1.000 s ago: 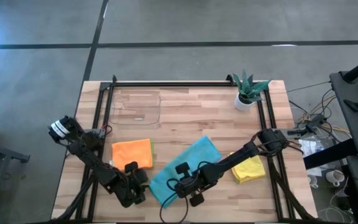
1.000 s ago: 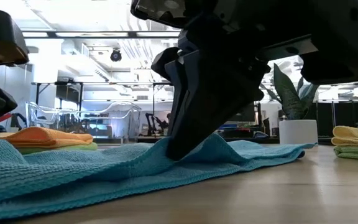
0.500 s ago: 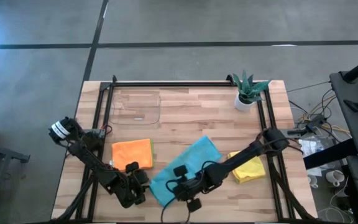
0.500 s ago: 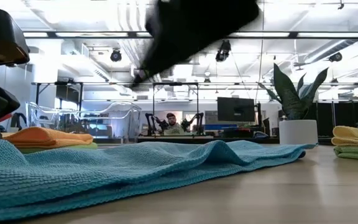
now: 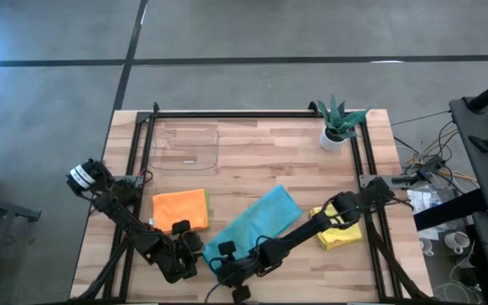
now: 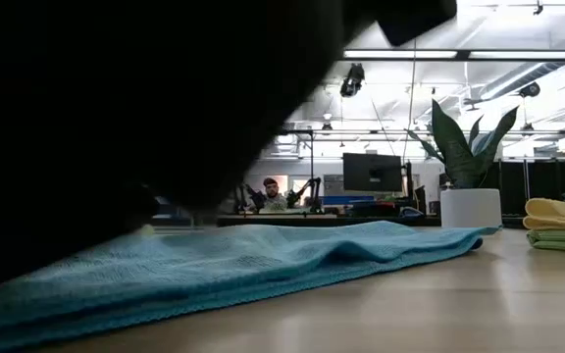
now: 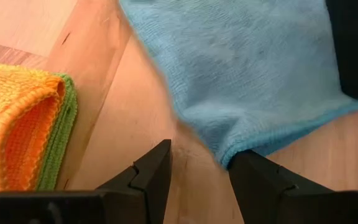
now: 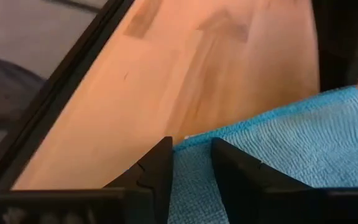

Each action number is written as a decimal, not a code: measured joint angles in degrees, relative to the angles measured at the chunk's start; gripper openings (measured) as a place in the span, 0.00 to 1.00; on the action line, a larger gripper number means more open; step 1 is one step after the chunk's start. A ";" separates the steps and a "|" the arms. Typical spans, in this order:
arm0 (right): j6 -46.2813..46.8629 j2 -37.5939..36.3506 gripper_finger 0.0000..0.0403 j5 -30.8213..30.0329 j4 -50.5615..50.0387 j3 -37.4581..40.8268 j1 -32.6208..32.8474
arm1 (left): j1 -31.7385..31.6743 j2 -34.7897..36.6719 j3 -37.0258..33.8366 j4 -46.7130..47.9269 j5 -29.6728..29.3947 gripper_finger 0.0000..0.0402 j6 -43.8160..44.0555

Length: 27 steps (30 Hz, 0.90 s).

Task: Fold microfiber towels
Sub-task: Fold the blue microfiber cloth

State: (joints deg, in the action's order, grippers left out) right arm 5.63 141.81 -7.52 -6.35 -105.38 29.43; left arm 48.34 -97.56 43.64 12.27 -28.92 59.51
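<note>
The teal towel (image 5: 257, 224) lies flat and slanted on the wood, its near-left corner (image 8: 185, 142) toward the front edge. My right gripper (image 5: 225, 269) stands at that corner, open by a narrow gap (image 8: 191, 163), one finger on each side of the towel's edge. My left gripper (image 5: 198, 246) waits open (image 7: 199, 180) just left of the towel, whose edge (image 7: 229, 158) lies beside one finger. An orange towel (image 5: 180, 209) rests folded on a lime green one (image 7: 58, 143). A yellow towel (image 5: 339, 230) lies on a green one (image 6: 560, 241) at the right. My right gripper comes slanting down from the table's right at the teal towel's near-left corner (image 8: 180, 144). The towel's edge shows in the gap between the fingers. Whether the fingertips touch the cloth, I cannot tell. My left gripper touches nothing that I can see.
A clear plastic tray (image 5: 185, 146) sits at the far left and a potted plant (image 5: 339, 127) at the far right. A black frame (image 5: 252, 113) runs around the tabletop. Bare wood lies between the tray and the plant.
My right gripper has let go of the ridge it pinched in the middle of the teal towel, risen, then moved toward the table's near-left and down to the towel's near-left corner. The raised ridge has sunk flat; the towel lies where it was.
</note>
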 joint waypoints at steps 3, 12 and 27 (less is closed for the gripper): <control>0.09 1.55 0.26 0.00 -7.48 -5.30 1.18 | 0.00 -0.02 -0.04 0.32 0.04 0.35 0.02; -3.10 0.96 0.26 1.89 -21.34 -13.03 3.14 | 0.02 0.00 -0.87 0.25 -0.27 0.35 -0.07; -1.81 1.17 0.25 -1.70 -20.27 -11.00 1.51 | 0.00 0.91 -0.89 0.38 0.05 0.35 -0.31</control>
State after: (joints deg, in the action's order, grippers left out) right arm 3.82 142.99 -9.22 -26.62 -116.38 30.94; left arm 48.34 -96.65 42.74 12.64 -28.87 59.20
